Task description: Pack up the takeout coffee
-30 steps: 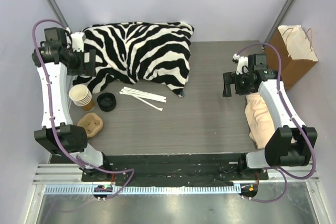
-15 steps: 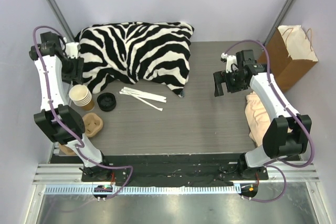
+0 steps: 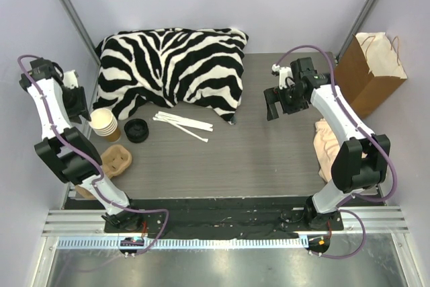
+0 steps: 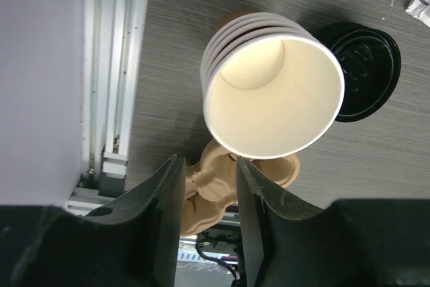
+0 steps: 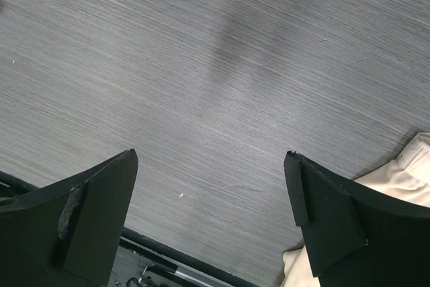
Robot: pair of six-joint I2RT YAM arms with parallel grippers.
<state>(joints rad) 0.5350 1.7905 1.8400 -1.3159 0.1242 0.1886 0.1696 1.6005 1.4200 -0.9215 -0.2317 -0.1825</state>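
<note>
- The zebra pillow [image 3: 175,65] lies on the table [image 3: 269,159].
- The paper bag [image 3: 373,75] stands upright, well to the pillow's right.
- The right gripper [image 5: 209,159] hangs right of the pillow over bare tabletop, its fingers spread wide and holding nothing.
- The left gripper [image 4: 208,162] hangs off the pillow's near-left corner, its fingers a narrow gap apart and gripping nothing.
- The stack of lidless cups [image 3: 104,124] stands just beside that corner.
- The loose black lid [image 3: 136,130] lies just in front of the pillow.
- Takeout coffee: I cannot tell from these views where it is.

Bare desk [image 3: 269,146] lies open beneath the right claw [image 3: 274,111]; cup stack [image 3: 104,124], black lid [image 3: 136,130] and zebra pillow [image 3: 175,65] crowd the left.
</note>
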